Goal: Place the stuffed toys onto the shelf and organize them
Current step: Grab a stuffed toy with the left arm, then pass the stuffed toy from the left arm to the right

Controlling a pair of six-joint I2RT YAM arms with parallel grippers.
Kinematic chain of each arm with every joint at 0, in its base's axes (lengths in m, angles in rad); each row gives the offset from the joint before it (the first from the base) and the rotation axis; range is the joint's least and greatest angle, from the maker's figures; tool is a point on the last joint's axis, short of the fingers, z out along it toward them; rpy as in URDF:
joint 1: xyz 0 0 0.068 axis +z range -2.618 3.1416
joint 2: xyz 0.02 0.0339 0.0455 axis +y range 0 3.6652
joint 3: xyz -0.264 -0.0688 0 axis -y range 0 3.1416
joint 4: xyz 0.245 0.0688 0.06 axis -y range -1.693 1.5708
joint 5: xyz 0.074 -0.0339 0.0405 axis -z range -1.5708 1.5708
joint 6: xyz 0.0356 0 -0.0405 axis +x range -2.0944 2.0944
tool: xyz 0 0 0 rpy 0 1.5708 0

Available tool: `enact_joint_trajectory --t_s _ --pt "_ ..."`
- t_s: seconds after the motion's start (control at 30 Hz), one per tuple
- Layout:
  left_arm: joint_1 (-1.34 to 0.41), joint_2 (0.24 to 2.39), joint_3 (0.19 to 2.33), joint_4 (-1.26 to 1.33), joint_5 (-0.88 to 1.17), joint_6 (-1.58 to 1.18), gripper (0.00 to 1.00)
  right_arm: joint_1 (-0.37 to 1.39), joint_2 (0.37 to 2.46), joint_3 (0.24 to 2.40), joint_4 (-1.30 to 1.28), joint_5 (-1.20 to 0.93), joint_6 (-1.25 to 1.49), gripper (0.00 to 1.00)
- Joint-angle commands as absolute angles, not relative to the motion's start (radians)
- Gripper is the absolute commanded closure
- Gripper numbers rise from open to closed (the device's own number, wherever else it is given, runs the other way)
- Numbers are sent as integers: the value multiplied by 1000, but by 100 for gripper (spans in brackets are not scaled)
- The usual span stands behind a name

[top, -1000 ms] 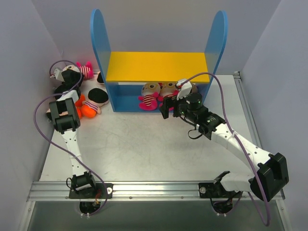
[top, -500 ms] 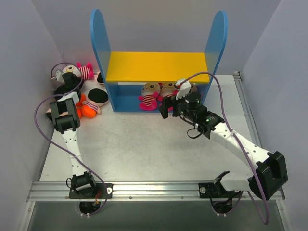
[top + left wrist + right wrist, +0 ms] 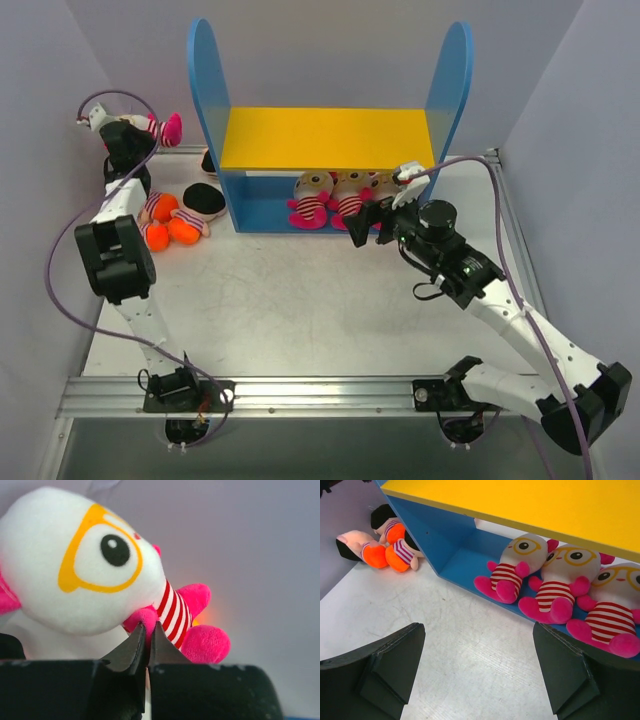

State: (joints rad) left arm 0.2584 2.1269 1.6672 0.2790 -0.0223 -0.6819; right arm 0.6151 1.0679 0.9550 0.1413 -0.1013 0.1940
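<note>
Our left hand (image 3: 149, 630) reaches high over the far-left corner of the tabletop (image 3: 300, 300), fingers pinched together on a striped toy (image 3: 95, 575) with a white head, yellow glasses and magenta limbs. Our right hand (image 3: 479, 645) hovers with fingers wide apart before the shelf (image 3: 325, 138), where three seated toys (image 3: 555, 587) line its lower level. Bare tabletop stretches toward the near edge.

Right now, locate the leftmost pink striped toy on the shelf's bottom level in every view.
Top external: leftmost pink toy, under the yellow board, middle of picture.
Left wrist: not in it; left fingers pinch a different pink toy.
Right wrist: upper centre, first of three in a row.
Shared landmark: yellow board, across the right wrist view's top.
</note>
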Motion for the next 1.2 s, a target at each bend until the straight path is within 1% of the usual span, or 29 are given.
enact_joint_trajectory --t_s 0.0,0.17,0.2,0.23,0.37,0.43,0.5,0.57,0.7,0.8,0.9,0.93,1.03,1.17 --pt "261 1910 1620 208 -37 -522 97 617 1003 939 107 -94 202 7" --pt "259 1711 1530 8 -45 -465 97 617 965 945 40 -94 206 7" --pt "258 1641 1513 -82 -40 -450 97 618 954 945 34 -106 212 7" --pt "253 1603 1475 -116 -37 -439 98 618 948 942 31 -116 219 7" --pt "241 1409 1369 -279 0 -417 97 620 925 928 31 -170 259 7" --pt "232 1287 1315 -353 58 -413 98 620 923 923 31 -231 284 7" --pt "190 1167 1221 -405 69 -407 98 623 933 908 41 -273 299 7" --pt "148 1099 1166 -449 74 -402 98 630 942 884 51 -298 328 8" --pt "34 913 1034 -563 132 -400 97 710 956 825 113 -301 382 8" --pt "8 781 965 -616 181 -387 98 782 975 776 181 -293 429 9" --pt "-35 666 910 -615 316 -385 98 825 1000 700 288 -314 507 9" --pt "-49 648 867 -606 390 -387 98 839 1003 678 376 -328 532 9" --pt "-69 608 807 -554 472 -390 97 856 1029 596 561 -374 629 10" --pt "-93 578 740 -465 592 -393 97 891 1072 555 702 -385 689 10"
